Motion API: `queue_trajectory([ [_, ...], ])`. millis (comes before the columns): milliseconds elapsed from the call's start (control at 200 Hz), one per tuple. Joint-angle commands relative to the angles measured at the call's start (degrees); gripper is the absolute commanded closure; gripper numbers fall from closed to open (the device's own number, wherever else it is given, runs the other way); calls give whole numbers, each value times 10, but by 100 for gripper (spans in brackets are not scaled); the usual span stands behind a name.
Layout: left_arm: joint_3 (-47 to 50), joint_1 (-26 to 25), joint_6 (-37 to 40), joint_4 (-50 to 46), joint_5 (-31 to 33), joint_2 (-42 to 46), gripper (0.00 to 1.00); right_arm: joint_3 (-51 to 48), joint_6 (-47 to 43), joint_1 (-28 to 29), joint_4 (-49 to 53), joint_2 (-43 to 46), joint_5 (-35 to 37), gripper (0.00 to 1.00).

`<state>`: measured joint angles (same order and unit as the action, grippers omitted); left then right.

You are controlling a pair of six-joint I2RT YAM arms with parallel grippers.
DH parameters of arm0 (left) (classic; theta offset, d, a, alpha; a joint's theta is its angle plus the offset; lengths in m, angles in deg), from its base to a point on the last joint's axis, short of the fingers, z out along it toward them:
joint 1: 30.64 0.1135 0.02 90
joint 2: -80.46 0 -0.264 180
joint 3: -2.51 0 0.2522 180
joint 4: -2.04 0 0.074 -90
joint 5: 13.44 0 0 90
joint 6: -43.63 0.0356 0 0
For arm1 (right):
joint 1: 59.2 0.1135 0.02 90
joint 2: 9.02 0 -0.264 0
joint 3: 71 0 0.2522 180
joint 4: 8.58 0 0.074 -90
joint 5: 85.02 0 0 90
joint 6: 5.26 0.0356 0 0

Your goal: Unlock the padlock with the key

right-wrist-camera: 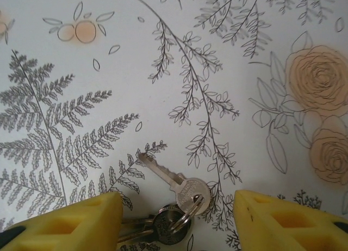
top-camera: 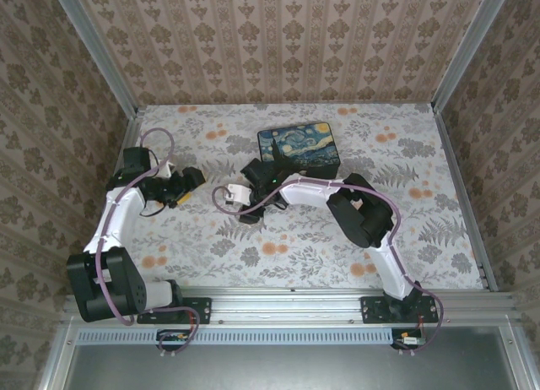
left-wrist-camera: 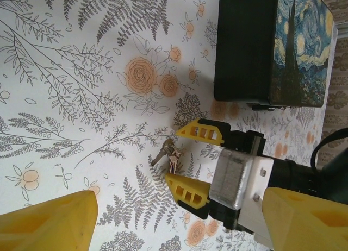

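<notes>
A bunch of keys [right-wrist-camera: 179, 205] on a ring lies flat on the flowered tablecloth, one silver key [right-wrist-camera: 163, 172] pointing up and left. My right gripper [right-wrist-camera: 176, 207] is open, with a yellow fingertip [right-wrist-camera: 81, 221] on each side of the bunch and neither touching it. In the left wrist view the same keys [left-wrist-camera: 169, 151] lie between the right gripper's yellow fingers [left-wrist-camera: 202, 131]. My left gripper [left-wrist-camera: 179, 207] is open and wide, with nothing held. In the top view it [top-camera: 181, 192] hovers left of the right gripper [top-camera: 251, 206]. The padlock is out of view.
A black box [top-camera: 299, 148] with a starry-night lid [left-wrist-camera: 299, 44] stands on the table just behind the right gripper. Patterned walls close in the table on the left, back and right. Open cloth lies to the front and right.
</notes>
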<state>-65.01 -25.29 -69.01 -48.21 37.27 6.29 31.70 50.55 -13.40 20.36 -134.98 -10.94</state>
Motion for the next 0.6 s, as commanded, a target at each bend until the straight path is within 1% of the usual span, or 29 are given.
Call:
queue_trajectory([
  [0,-8,1,14,-10,-11,-2,20,39,-17,4,32,-18,-11,43],
  [105,-7,1,13,-6,-14,-4,20,60,-25,7,62,-33,-1,43],
  [180,-7,1,15,-7,-16,-4,20,75,-38,10,88,-42,0,45],
  [295,-11,1,20,-14,-15,-1,20,90,-46,10,121,-54,5,51],
  [400,-10,1,23,-16,-15,3,20,89,-48,10,143,-54,8,55],
  [595,-5,0,18,-11,-17,7,20,83,-38,12,152,-51,7,69],
])
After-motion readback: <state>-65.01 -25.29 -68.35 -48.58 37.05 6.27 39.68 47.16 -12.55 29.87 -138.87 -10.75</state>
